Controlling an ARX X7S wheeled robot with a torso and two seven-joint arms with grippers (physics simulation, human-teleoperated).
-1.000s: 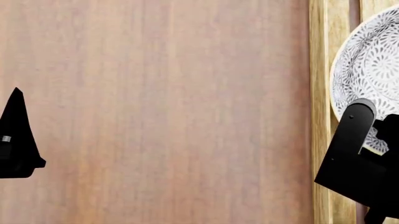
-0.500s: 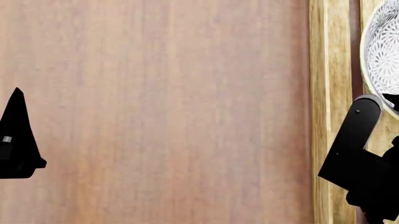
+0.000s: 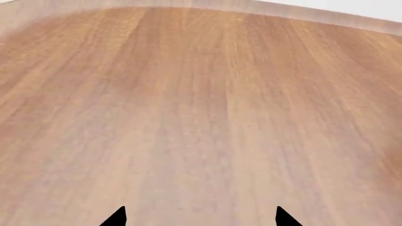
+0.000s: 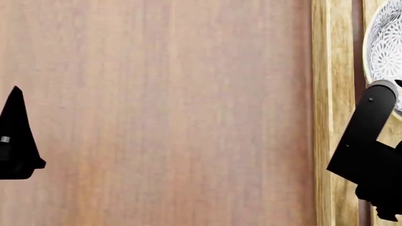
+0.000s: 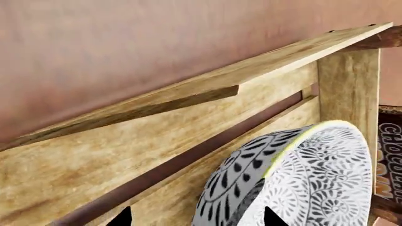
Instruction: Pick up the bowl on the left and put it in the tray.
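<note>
Over tray, right tool open around bowl's rim

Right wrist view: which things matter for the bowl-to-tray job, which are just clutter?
Job:
bowl, tilted between the right gripper's fingertips
tray, its slats right under the bowl

Lying about:
chocolate box, only an edge showing past the tray's end board
table
</note>
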